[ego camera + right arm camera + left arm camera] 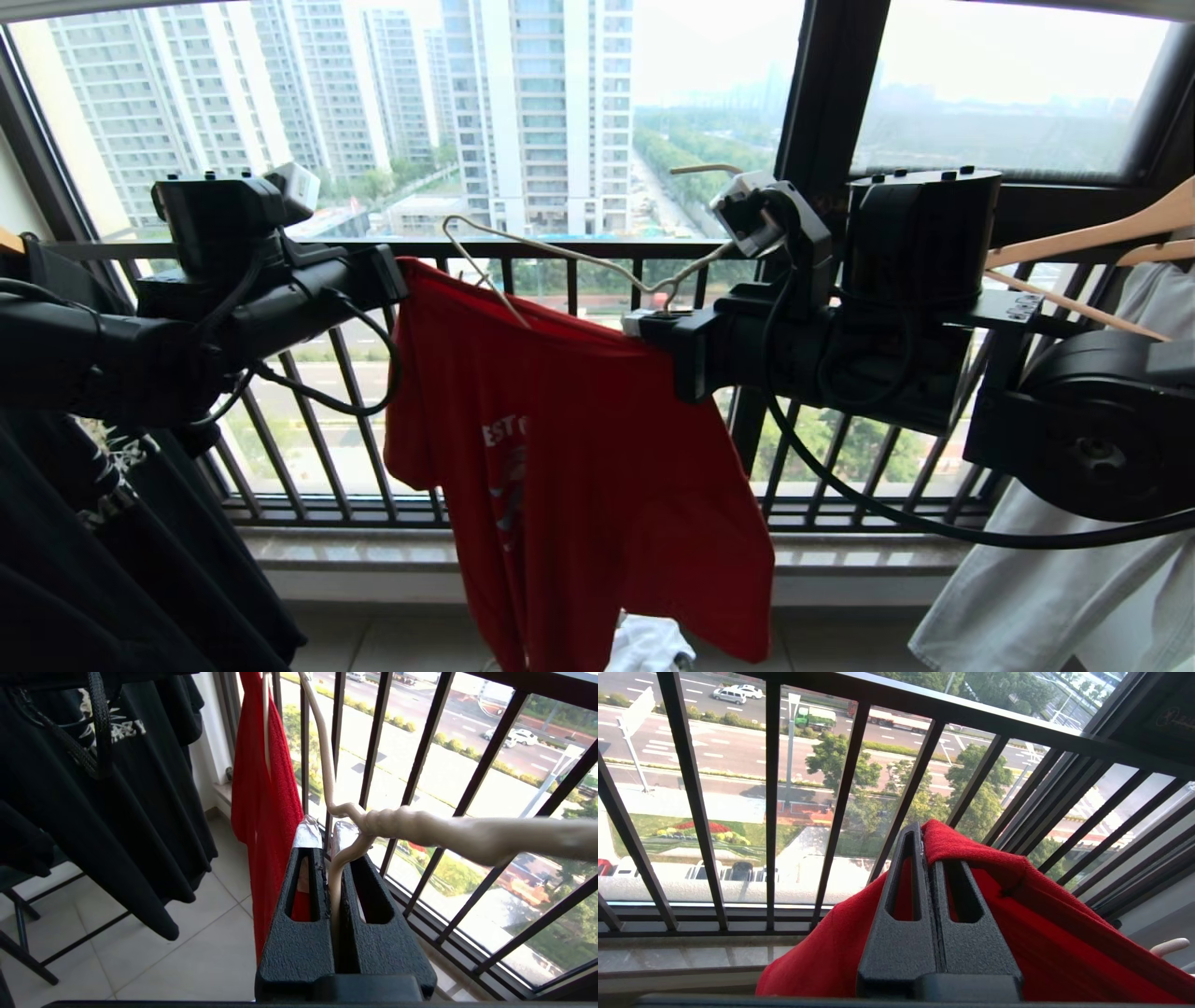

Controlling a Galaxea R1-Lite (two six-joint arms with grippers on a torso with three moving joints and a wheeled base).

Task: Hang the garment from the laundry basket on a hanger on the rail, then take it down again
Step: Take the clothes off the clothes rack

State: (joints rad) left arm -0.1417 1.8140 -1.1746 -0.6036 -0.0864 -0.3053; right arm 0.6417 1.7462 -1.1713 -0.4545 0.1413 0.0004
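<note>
The garment (579,448), a red T-shirt with white lettering, hangs in front of the window between my two grippers. My left gripper (397,271) is shut on its upper edge, and red cloth (1064,942) drapes over one finger of the left gripper (924,840). The hanger (569,254), thin white wire, runs from inside the shirt's top to my right gripper (644,322). The right gripper (327,833) is shut on the hanger (420,828) just below its twisted neck, with the garment (266,788) hanging beyond. The laundry basket and the rail are out of view.
Black T-shirts (112,560) hang at the left. A pale grey garment (1074,579) on wooden hangers (1102,233) hangs at the right. The black window railing (308,420) stands close behind the shirt. A white cloth (649,644) lies low beneath it.
</note>
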